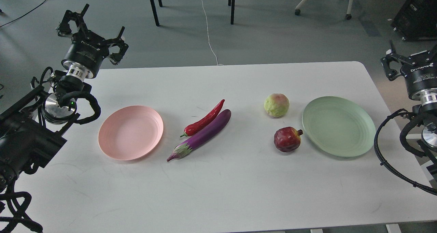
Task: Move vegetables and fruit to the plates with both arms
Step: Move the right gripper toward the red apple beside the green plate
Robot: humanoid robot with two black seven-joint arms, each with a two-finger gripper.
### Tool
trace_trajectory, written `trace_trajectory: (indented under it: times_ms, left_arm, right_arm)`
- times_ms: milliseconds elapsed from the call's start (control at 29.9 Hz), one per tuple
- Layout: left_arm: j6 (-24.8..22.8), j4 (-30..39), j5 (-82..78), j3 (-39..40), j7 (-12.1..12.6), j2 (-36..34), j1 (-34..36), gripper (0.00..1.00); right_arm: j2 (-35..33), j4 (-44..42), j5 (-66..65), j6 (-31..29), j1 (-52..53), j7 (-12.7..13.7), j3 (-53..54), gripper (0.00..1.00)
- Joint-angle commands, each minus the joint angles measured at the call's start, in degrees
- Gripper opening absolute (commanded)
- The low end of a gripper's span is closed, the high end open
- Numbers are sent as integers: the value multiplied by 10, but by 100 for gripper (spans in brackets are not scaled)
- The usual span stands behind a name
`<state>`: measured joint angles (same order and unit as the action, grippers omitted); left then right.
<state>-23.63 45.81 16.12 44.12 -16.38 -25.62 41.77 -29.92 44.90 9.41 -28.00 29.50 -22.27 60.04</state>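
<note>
On the white table, a purple eggplant (201,134) lies diagonally at centre with a red chili pepper (204,119) beside it on its upper left. Left of them sits an empty pink plate (130,132). A yellow-green fruit (276,105) and a dark red pomegranate (287,139) rest right of centre, next to an empty pale green plate (338,125). My left gripper (91,34) hovers off the table's far left corner, fingers spread and empty. My right gripper (403,64) hangs beyond the table's right edge, partly cut off by the frame, holding nothing.
The table's (218,192) far edge gives onto grey floor with chair legs (232,6), a white cable (208,31) and a wheeled stand (321,1). Black cable loops hang from both arms near the table's side edges.
</note>
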Motion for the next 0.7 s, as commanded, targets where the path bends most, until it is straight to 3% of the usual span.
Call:
trace_trajectory:
  times_ms: [0,535,568,668]
  left_arm:
    - [6,0,-1,0,-8,-4,-2,98]
    - [8,-5,-2,-7,-2,-7,-3,98]
    - [1,-4,-3,-7,-1,-27,-3,98]
    - [0,-5,-3,-6,-1,-28,-6,98]
  right_arm:
    - [-1,0,0,0,1,-1,-1,99]
    - [-23,3,0,0,2,-1,-7,99]
    - [-148,29,0,0,80,-1,-142,99]
    - [-189,34,2,0,151,-1,-238,99]
